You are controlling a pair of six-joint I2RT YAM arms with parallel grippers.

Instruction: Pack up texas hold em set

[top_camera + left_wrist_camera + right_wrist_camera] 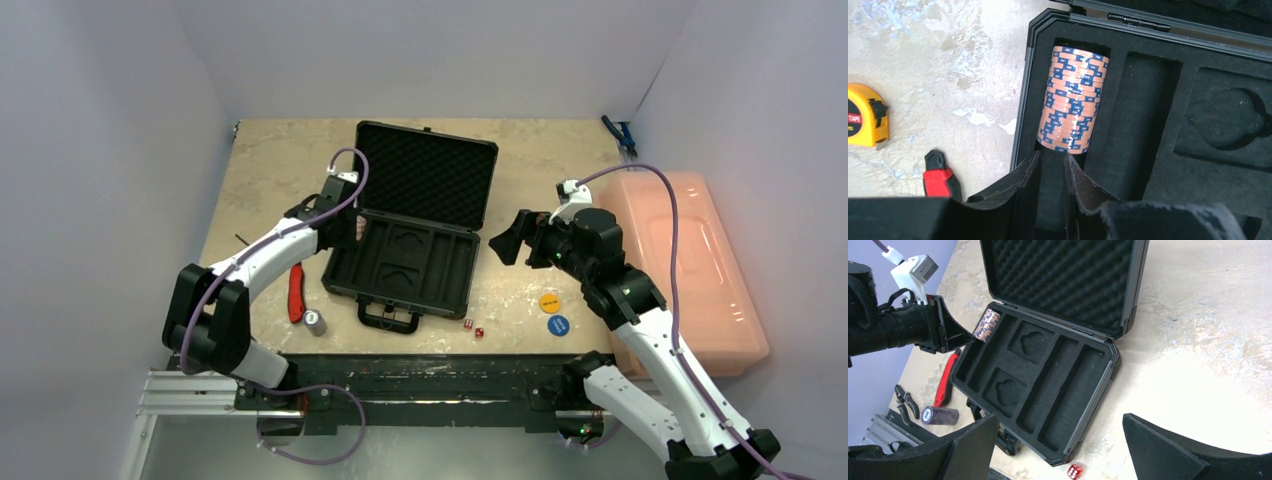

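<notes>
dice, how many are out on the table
2. One die lies by the front right corner of the case, the other die just beside it. Others may be hidden.

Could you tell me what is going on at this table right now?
Two robot arms are packing a poker set into the open black case. The left gripper sits at the leftmost slot, jaws narrowly parted and empty, just in front of an orange-and-blue chip stack lying in that slot. The right gripper hovers right of the case, jaws wide open and empty. A dark chip stack, two red dice, a yellow disc and a blue disc lie outside the case.
</notes>
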